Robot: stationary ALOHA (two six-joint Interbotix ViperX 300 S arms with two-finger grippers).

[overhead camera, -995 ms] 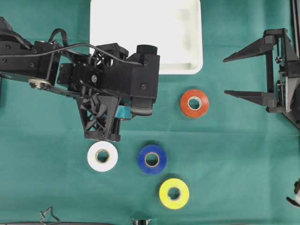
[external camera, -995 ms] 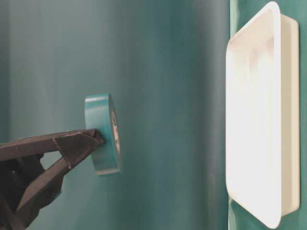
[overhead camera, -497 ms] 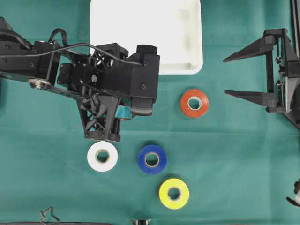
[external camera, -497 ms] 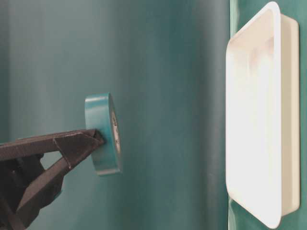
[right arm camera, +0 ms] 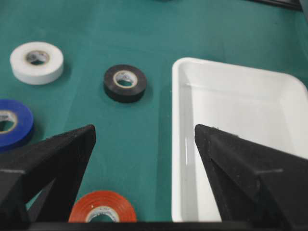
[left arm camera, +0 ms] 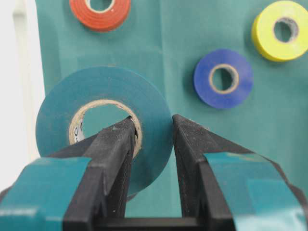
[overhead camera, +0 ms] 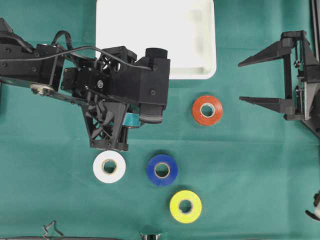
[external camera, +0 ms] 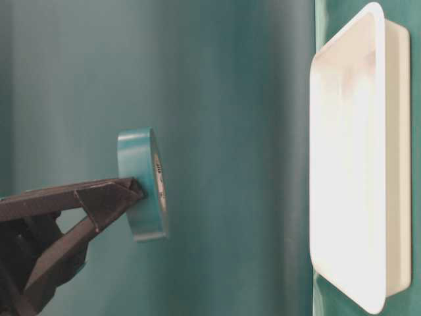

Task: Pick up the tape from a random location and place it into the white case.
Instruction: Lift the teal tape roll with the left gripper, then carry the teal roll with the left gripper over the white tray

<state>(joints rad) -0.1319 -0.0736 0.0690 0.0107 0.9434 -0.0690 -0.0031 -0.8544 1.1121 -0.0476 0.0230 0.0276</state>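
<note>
Green cloth covers the whole table. At its far edge the white case is seen lying empty, with the left arm just in front of it. The left gripper is closed on a teal tape, one finger through its core, the roll lifted clear of the cloth. The right gripper is held wide open, empty, off to the side. The carry is best kept level until the roll is above the case floor, then lowered before release.
</note>
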